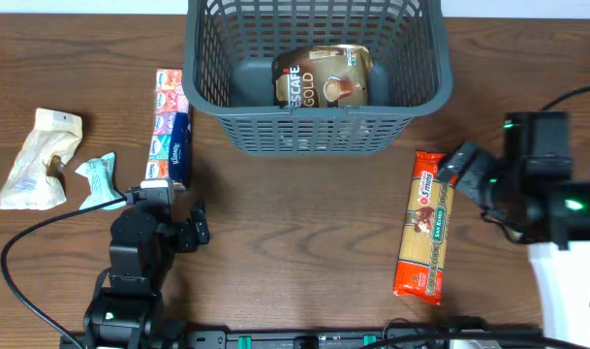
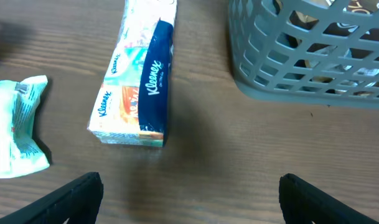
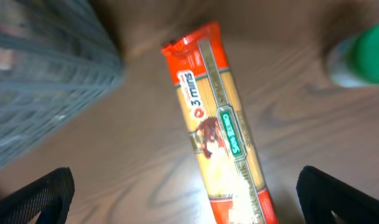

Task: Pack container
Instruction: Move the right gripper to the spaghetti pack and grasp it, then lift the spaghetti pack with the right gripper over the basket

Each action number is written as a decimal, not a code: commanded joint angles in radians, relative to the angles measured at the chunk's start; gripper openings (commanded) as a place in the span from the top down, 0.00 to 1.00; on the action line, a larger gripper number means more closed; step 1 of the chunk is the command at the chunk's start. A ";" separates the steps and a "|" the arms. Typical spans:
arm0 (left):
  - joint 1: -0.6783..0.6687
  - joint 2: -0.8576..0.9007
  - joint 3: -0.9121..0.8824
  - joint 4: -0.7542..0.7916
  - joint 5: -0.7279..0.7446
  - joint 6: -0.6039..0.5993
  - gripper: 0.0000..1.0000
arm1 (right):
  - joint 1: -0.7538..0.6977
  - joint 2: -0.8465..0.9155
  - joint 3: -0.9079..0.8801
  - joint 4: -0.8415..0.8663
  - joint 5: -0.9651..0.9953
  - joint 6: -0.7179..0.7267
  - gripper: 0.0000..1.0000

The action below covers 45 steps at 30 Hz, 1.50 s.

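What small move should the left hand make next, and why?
Probably none: keep the left hand still while the right hand works on the pasta packet. The left hand is open, and the Kleenex pack lies on the table just ahead of it, not yet gripped. The container beside it shows only a coffee pouch inside, so there seems to be room.

You had the container (image 1: pixel 314 134) at the far middle of the desk (image 1: pixel 295 242), with the coffee pouch (image 1: pixel 322 79) lying inside it. Just left of it lay the tissue pack (image 1: pixel 170 121), running near to far. Further left you had the small packet (image 1: pixel 99 181), then the crumpled bag (image 1: pixel 41 160). The pasta packet (image 1: pixel 426 225) lay to the container's right and nearer, apart from it.
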 commanded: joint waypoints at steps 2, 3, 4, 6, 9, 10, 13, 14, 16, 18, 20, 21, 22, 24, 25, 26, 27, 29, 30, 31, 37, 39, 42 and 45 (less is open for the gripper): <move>-0.003 -0.001 0.024 0.000 -0.009 0.005 0.10 | 0.014 0.050 -0.240 0.138 -0.004 0.034 0.01; -0.003 -0.001 0.024 0.000 -0.010 0.005 0.10 | 0.013 0.063 -0.275 0.165 -0.004 0.042 0.01; -0.003 -0.001 0.024 -0.001 -0.009 0.005 0.10 | 0.013 0.086 -0.329 0.211 -0.004 0.051 0.01; -0.003 -0.001 0.024 -0.001 -0.009 0.005 0.10 | 0.013 0.116 -0.383 0.264 -0.005 0.057 0.01; -0.003 -0.001 0.024 -0.001 -0.009 0.005 0.10 | 0.013 0.162 -0.425 0.322 -0.004 0.056 0.01; -0.003 -0.001 0.024 -0.001 -0.009 0.005 0.10 | 0.013 0.176 -0.429 0.335 -0.004 0.051 0.01; -0.003 -0.001 0.024 -0.001 -0.009 0.005 0.10 | 0.013 0.220 -0.430 0.379 -0.003 0.016 0.01; -0.003 -0.001 0.024 0.000 -0.009 0.005 0.10 | 0.013 0.230 -0.430 0.388 -0.002 0.015 0.01; -0.003 -0.001 0.024 0.000 -0.009 0.005 0.10 | 0.013 0.263 -0.434 0.410 0.000 0.016 0.01; -0.003 -0.001 0.024 -0.001 -0.009 0.005 0.10 | 0.013 0.305 -0.441 0.436 -0.001 0.016 0.01; -0.003 -0.001 0.024 -0.001 -0.009 0.005 0.10 | 0.013 0.341 -0.446 0.458 -0.001 0.015 0.01; -0.003 -0.001 0.024 0.000 -0.009 0.005 0.10 | 0.013 0.364 -0.447 0.468 -0.001 0.016 0.01; -0.003 -0.001 0.024 -0.001 -0.009 0.005 0.10 | 0.013 0.385 -0.447 0.475 -0.001 0.015 0.01; -0.003 -0.001 0.024 -0.001 -0.009 0.005 0.10 | 0.013 0.416 -0.447 0.486 -0.001 0.015 0.01; -0.003 -0.001 0.024 -0.001 -0.009 0.005 0.10 | 0.013 0.431 -0.447 0.491 -0.001 0.015 0.01; -0.003 -0.001 0.024 -0.001 -0.009 0.005 0.10 | 0.013 0.441 -0.447 0.495 -0.002 0.010 0.01; -0.003 -0.001 0.024 -0.001 -0.009 0.005 0.10 | 0.013 0.452 -0.447 0.501 -0.005 0.001 0.01; -0.003 -0.001 0.024 -0.001 -0.009 0.005 0.10 | 0.013 0.465 -0.447 0.506 -0.005 -0.002 0.01; -0.003 -0.001 0.024 -0.001 -0.009 0.005 0.10 | 0.013 0.467 -0.447 0.507 -0.007 -0.007 0.02; -0.003 -0.001 0.024 0.000 -0.009 0.005 0.10 | 0.013 0.467 -0.447 0.510 -0.013 -0.017 0.07; -0.003 -0.001 0.024 0.000 -0.009 0.005 0.10 | 0.013 0.467 -0.447 0.529 -0.064 -0.052 0.95; -0.003 -0.001 0.024 0.000 -0.009 0.005 0.10 | 0.013 0.467 -0.447 0.533 -0.065 -0.053 0.99; -0.003 -0.001 0.024 0.000 -0.009 0.005 0.10 | 0.013 0.464 -0.436 0.544 -0.065 -0.081 0.99; -0.003 -0.001 0.024 -0.001 -0.009 0.005 0.10 | 0.013 0.450 -0.390 0.533 -0.070 -0.120 0.99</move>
